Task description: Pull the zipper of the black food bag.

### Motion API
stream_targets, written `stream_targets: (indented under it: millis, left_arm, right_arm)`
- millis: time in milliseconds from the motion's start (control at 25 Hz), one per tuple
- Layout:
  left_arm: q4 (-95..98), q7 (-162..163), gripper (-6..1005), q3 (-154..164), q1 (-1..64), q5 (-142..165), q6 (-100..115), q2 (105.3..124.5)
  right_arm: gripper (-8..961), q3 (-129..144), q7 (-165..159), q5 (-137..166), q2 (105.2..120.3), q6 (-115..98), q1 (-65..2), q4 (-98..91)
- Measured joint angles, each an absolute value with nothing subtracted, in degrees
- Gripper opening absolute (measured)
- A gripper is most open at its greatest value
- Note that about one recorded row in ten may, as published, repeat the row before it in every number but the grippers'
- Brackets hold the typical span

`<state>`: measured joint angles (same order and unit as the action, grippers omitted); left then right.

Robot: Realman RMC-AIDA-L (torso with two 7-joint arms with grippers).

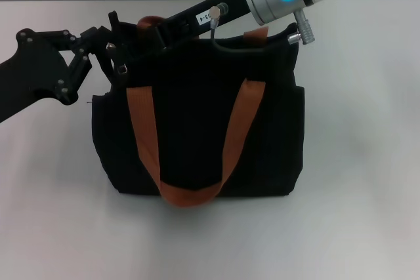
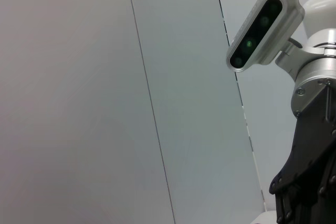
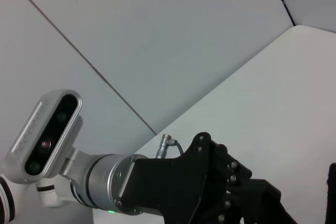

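Observation:
The black food bag point(image 1: 197, 136) stands upright in the middle of the white table in the head view, with its orange-brown straps point(image 1: 143, 129) hanging down the front. My left gripper point(image 1: 115, 49) is at the bag's top left corner. A small silver piece point(image 1: 122, 68), possibly the zipper pull, shows right by it. My right gripper point(image 1: 148, 33) reaches across the bag's top from the right and ends close to the left gripper. The zip track is hidden behind the bag's top edge and my right arm.
The white table point(image 1: 357, 181) stretches around the bag on all sides. A grey panelled wall point(image 2: 105, 98) stands behind. The left wrist view shows the right arm's wrist point(image 2: 310, 166). The right wrist view shows the left arm's wrist point(image 3: 199, 182).

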<state>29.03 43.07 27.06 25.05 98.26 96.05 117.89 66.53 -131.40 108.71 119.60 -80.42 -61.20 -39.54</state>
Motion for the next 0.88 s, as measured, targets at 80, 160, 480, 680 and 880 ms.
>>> stream_targets:
  millis: [80,160,480,680,880]
  left_arm:
    - [29.0,43.1,22,27.1,25.1,98.3,95.9,117.97]
    - [29.0,43.1,22,27.1,25.1,98.3,95.4,118.07]
    - [29.0,43.1,22,27.1,25.3,98.1,95.1,118.33]
    - [29.0,43.1,22,27.1,25.0,97.0,95.4,118.31]
    - [29.0,43.0,22,27.1,25.0,96.8,95.4,118.26]
  right_arm:
    - [208,66.5,-131.4,108.7,119.59,-80.4,-61.2,-39.5]
    - [222,66.6,-131.5,108.7,119.60,-80.4,-61.3,-39.5]
    - [221,67.1,-132.0,108.6,119.64,-79.4,-61.6,-39.4]
    - [220,67.7,-132.7,108.6,119.63,-78.2,-61.6,-39.2]
    - [219,67.8,-132.8,108.6,119.63,-77.9,-61.6,-39.2]
